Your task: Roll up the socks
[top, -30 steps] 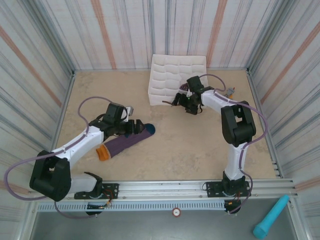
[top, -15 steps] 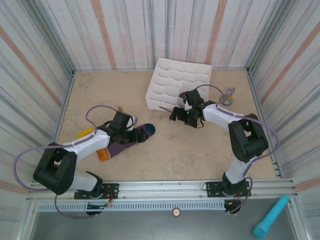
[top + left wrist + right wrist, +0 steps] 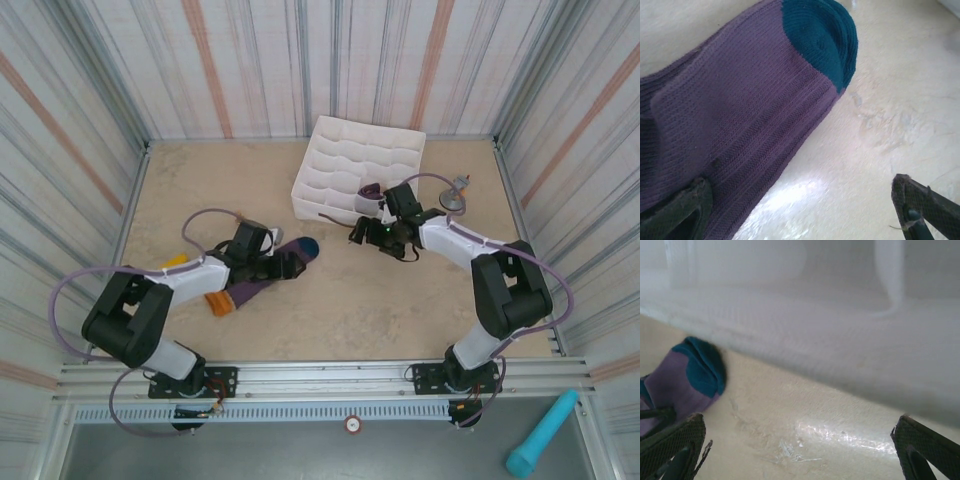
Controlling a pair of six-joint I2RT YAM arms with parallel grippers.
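Beige tabletop (image 3: pixel 400 300): we find the left gripper (image 3: pixel 800 186) spread wide, straddling the edge of a purple sock (image 3: pixel 740 125); right gripper (image 3: pixel 799 422) likewise wide, empty, facing the white box (image 3: pixel 830 340), second sock (image 3: pixel 680 382) alongside.

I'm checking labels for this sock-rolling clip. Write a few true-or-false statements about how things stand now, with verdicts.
1. The left gripper is open. True.
2. The sock by it has a tan toe. False: the toe is teal.
3. That sock is rolled into a bundle. False: it lies stretched out flat on the table.
4. The right gripper is open with nothing between its fingers. True.
5. The right gripper faces the wall of the box. True.
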